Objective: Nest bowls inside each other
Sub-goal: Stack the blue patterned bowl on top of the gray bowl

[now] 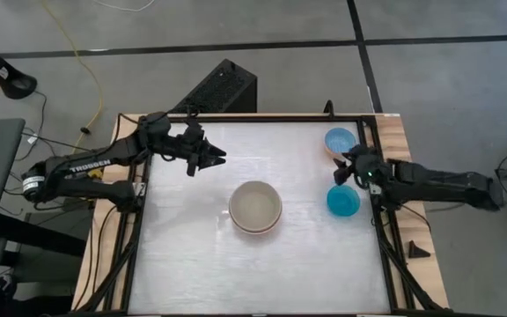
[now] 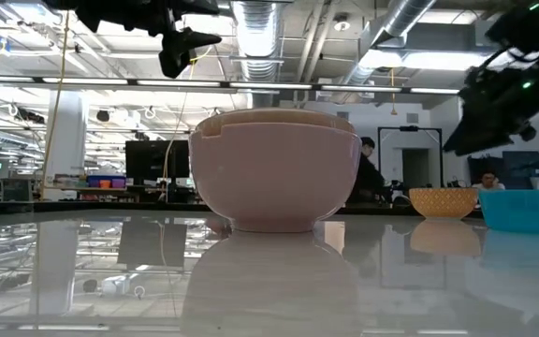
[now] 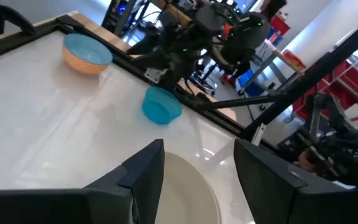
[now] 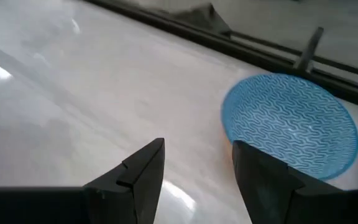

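A stack of bowls stands at the table's middle: a salmon-pink bowl (image 1: 255,227) (image 2: 274,178) on its base, with a pale cream bowl (image 1: 254,204) (image 3: 188,186) nested inside. A teal bowl (image 1: 342,201) (image 3: 161,106) and a light blue bowl with a tan outside (image 1: 340,141) (image 4: 291,124) stand on their bases near the right edge. My left gripper (image 1: 214,158) (image 3: 197,146) hangs open above the table, far-left of the stack. My right gripper (image 1: 348,172) (image 4: 197,146) is open above the table between the two blue bowls, clear of both.
A black frame rail (image 1: 378,229) runs along the table's right side next to the two blue bowls, and another along the far edge (image 1: 262,116). Bare white table (image 1: 262,273) lies near the front edge. People sit in the room beyond the table (image 2: 372,173).
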